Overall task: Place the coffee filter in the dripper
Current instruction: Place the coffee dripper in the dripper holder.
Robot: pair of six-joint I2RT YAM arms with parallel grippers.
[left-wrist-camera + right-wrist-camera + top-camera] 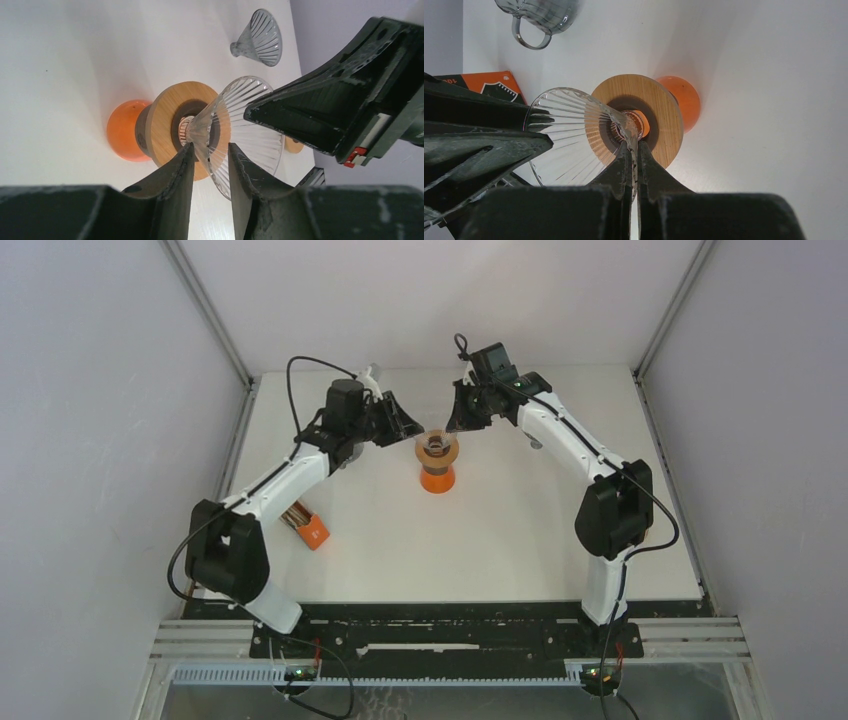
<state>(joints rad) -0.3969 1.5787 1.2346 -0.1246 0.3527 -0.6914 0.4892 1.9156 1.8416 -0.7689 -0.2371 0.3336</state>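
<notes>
A clear ribbed cone [250,117] sits tip-down in a wooden ring [165,120] on an orange stand [127,131], at the table's middle [436,452]. My right gripper [633,146] is shut on the cone's thin wall at its wide rim, coming in from the right [457,425]. My left gripper [210,150] is open, its fingers [177,170] on either side of the cone's wall, coming in from the left [410,428]. I see no paper filter lying loose. An orange box [309,527] with brown edges showing lies under the left arm.
A second clear ribbed cone [260,37] lies on its side behind the right arm. A glass pitcher with a handle [536,15] stands near the orange box [491,84]. White walls enclose the table on three sides.
</notes>
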